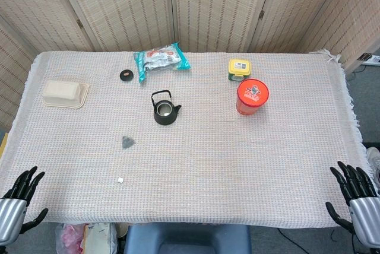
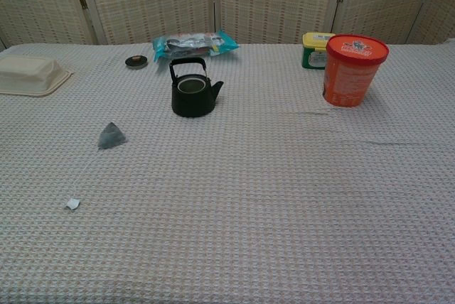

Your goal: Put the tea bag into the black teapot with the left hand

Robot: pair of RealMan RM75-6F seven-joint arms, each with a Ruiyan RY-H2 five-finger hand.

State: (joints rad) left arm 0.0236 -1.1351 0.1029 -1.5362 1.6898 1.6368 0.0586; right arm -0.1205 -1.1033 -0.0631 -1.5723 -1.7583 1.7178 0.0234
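A small grey pyramid tea bag [image 1: 128,142] [image 2: 111,136] lies on the cloth, its thin string running to a white tag [image 1: 120,179] [image 2: 72,204] nearer me. The black teapot [image 1: 164,110] [image 2: 193,92] stands upright and lidless behind it to the right, handle raised. Its round black lid [image 1: 126,75] [image 2: 136,61] lies apart, farther back. My left hand [image 1: 19,197] hangs open off the table's near left corner, well short of the tea bag. My right hand [image 1: 358,193] hangs open off the near right corner. Neither hand shows in the chest view.
A cream tray [image 1: 64,93] [image 2: 28,74] sits at the left edge. A teal snack packet [image 1: 160,60] [image 2: 193,43] lies at the back. A red canister [image 1: 252,97] [image 2: 353,69] and a yellow-lidded green tub [image 1: 239,68] [image 2: 315,49] stand right of the teapot.
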